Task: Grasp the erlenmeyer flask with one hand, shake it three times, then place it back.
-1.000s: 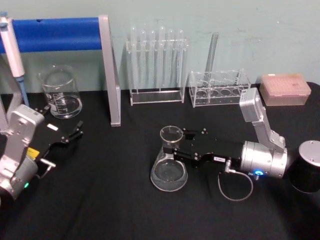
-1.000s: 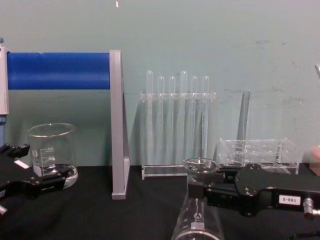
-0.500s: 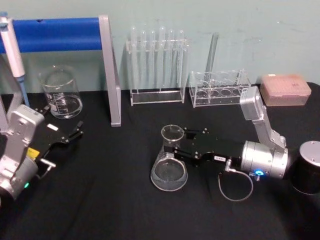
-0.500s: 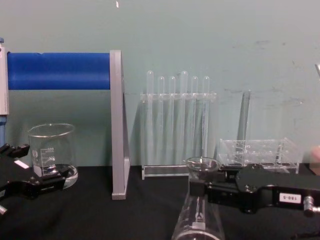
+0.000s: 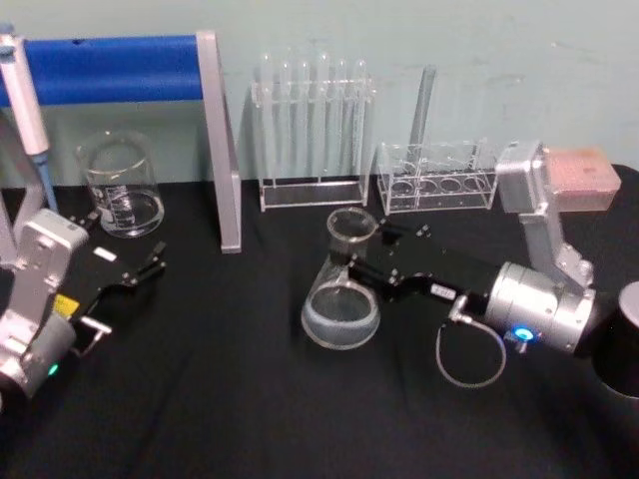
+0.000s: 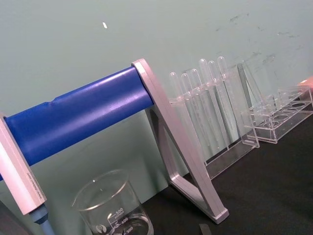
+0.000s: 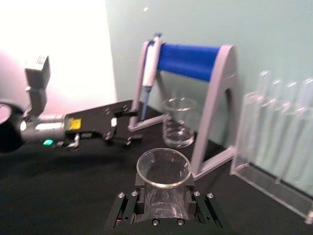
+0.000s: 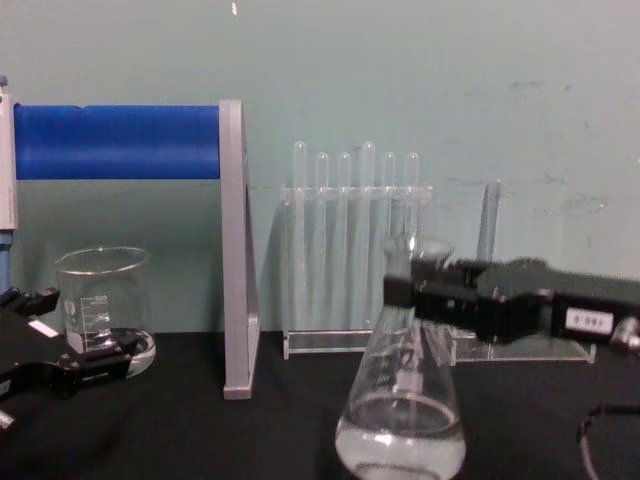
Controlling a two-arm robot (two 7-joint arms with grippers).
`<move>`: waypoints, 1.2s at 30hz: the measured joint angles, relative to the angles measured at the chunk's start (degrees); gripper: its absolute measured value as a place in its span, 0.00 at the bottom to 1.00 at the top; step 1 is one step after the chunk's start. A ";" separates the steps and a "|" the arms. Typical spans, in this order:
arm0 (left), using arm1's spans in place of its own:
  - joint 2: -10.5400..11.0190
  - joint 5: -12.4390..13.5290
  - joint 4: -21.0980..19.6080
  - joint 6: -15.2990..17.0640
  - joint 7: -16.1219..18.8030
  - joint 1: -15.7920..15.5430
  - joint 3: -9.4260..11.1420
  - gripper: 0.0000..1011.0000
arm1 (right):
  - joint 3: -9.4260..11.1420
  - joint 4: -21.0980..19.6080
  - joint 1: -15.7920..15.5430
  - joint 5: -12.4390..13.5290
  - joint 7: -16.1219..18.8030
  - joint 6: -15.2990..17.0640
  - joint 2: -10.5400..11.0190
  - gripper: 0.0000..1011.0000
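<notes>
Graduations "500" and "400" on the glass beaker

**Four viewpoints on one bench**

The head camera looks steeply down on the black table. The chest camera sits low, facing level toward the green wall, the flask close before it. The left wrist camera, tilted, faces the blue stand. The right wrist camera looks over the flask's mouth toward that stand. All four share stand, beaker and tube rack.
</notes>
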 joint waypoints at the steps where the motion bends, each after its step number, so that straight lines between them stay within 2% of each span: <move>1: 0.00 0.00 0.00 0.00 0.00 0.00 0.00 0.99 | 0.36 -0.88 -0.48 -0.11 -0.98 0.22 0.14 0.44; 2: 0.00 0.00 0.00 0.00 0.00 0.00 0.00 0.99 | 1.24 -2.69 -1.56 -0.30 -2.97 0.60 0.40 0.44; 5: 0.00 0.00 0.00 0.00 0.00 0.00 0.00 0.99 | 2.75 -5.18 -3.29 -0.65 -6.07 0.95 0.62 0.44; 9: 0.00 0.00 0.00 0.00 0.00 0.00 0.00 0.99 | 5.72 -8.81 -6.48 -1.91 -12.13 1.15 0.46 0.44; 15: 0.00 0.00 0.00 0.00 0.00 0.00 0.00 0.99 | 9.49 -11.79 -10.31 -3.76 -20.34 1.85 -0.70 0.44; 19: 0.00 0.00 0.00 0.00 0.00 0.00 0.00 0.99 | 11.38 -12.80 -11.89 -4.82 -24.25 2.72 -1.59 0.44; 27: 0.00 0.00 0.00 0.00 0.00 0.00 0.00 0.99 | 13.60 -13.64 -13.55 -6.39 -27.87 4.22 -3.38 0.44; 36: 0.00 0.00 0.00 0.00 0.00 0.00 0.00 0.99 | 14.46 -13.82 -14.02 -7.46 -28.57 5.18 -4.79 0.44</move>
